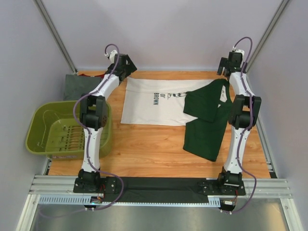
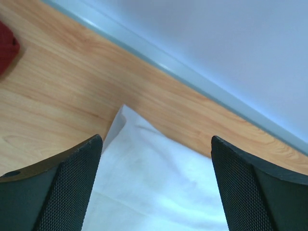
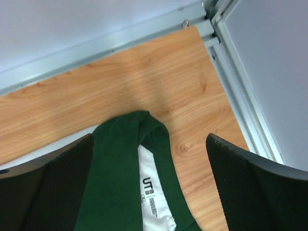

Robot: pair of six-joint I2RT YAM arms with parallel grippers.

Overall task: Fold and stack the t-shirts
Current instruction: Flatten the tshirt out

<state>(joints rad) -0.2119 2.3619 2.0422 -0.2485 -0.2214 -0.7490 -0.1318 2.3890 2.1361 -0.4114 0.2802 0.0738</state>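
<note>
White cloth t-shirt with dark green collar and shoulder part (image 1: 149,103) lies partly folded on the far half of the wooden table (image 1: 144,144). Its hem is toward the left, and its green part is on the right, trailing toward the near edge. Left claw (image 2: 156,138) hangs over the shirt's far-left corner, fingers wide apart with nothing between them. Right claw (image 3: 149,137) hangs over the collar (image 3: 127,127), likewise spread and holding nothing. An olive-green plastic basket (image 1: 36,126) sits at the table's left edge. A dark red scrap (image 2: 6,48), possibly cloth, shows at the left wrist view's edge.
</note>
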